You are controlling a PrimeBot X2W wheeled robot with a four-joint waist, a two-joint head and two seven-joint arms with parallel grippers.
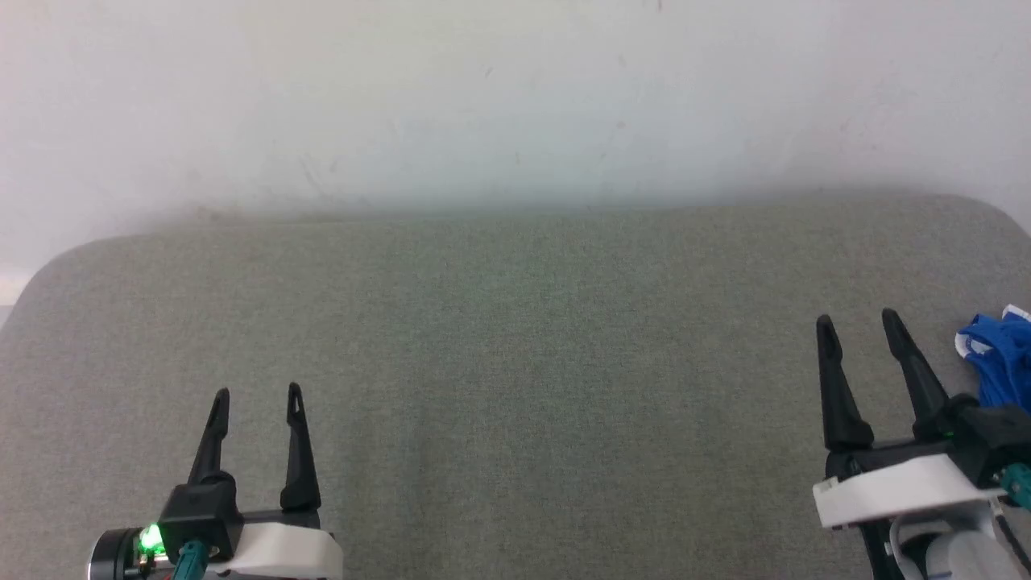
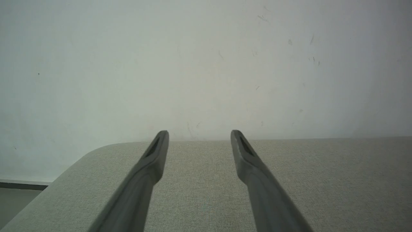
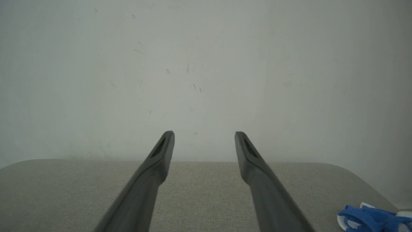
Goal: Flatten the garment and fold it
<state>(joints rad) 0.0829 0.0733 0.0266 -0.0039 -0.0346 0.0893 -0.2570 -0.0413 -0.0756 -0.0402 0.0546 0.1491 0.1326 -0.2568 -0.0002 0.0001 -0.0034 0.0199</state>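
The garment is a crumpled bright blue heap with white trim at the far right edge of the grey cushioned surface, cut off by the frame. In the right wrist view the garment lies at the lower right corner. My right gripper hovers open just left of the garment, with nothing between its fingers; the right gripper looks along the surface toward the wall. My left gripper stands open and empty at the lower left, far from the garment, and the left gripper faces the same wall.
A pale wall rises directly behind the surface. The surface has rounded far corners, one at the left and one at the right. A strip of floor shows past the left corner.
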